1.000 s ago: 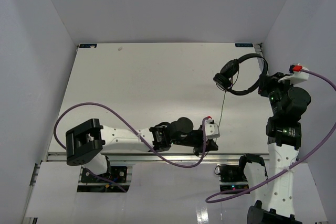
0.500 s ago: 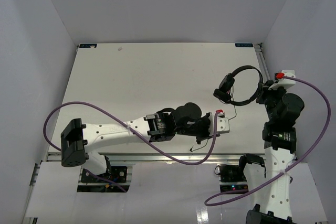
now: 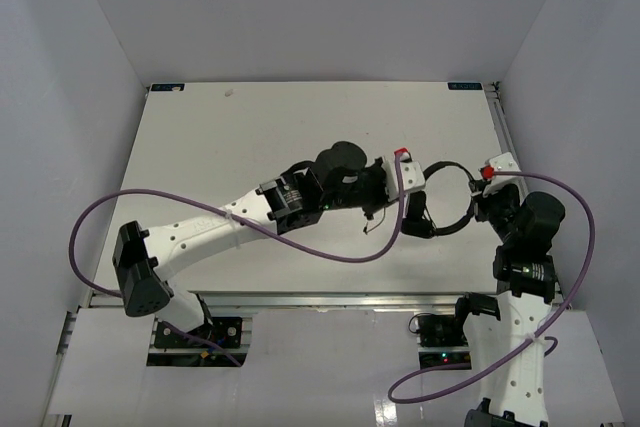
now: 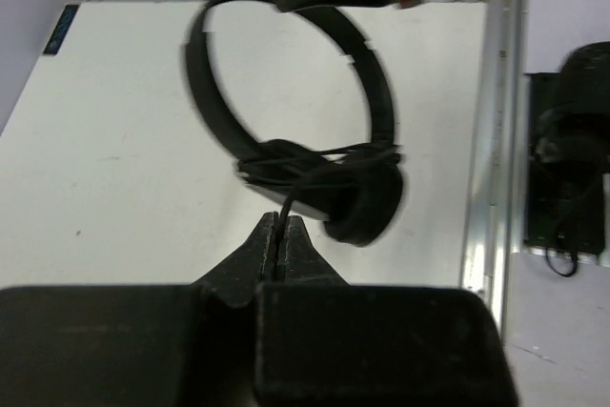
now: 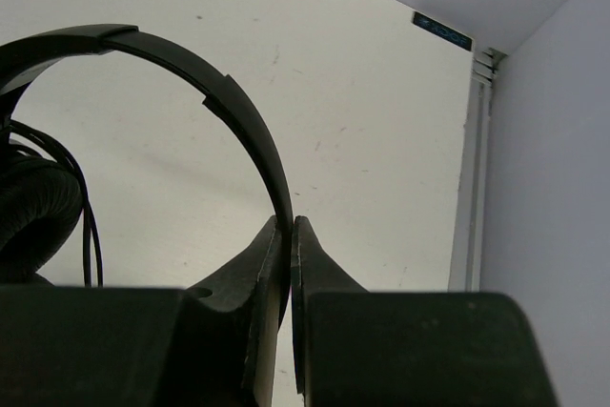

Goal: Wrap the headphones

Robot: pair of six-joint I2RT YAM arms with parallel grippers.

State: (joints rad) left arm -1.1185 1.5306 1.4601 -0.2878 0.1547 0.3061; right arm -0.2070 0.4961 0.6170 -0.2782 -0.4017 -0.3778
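Over the right half of the white table (image 3: 250, 137), both arms meet at the headphones (image 3: 450, 163), which appear to hang between them clear of the surface, as far as the overhead view allows. Right gripper (image 5: 289, 228): jaws shut tight on the thin headband (image 5: 238, 107), pinching it at 1 point along its curve. The judged purpose is to keep the frame raised and steady so the cord can be carried round it. Left gripper (image 4: 276, 226): jaws shut with no visible gap, the thin black cord (image 4: 289, 205) running straight into the tips from beside the lower earcup (image 4: 364, 202). The judged purpose is to keep the cord taut and lead it in loops. Several turns of cord lie across the band just above that earcup, so the wrapping is judged part done. Writing: a small blue label (image 3: 165, 87) sits at each of the 2 far corners of the table, with lettering too small to read. No brand mark can be made out on the headphones.
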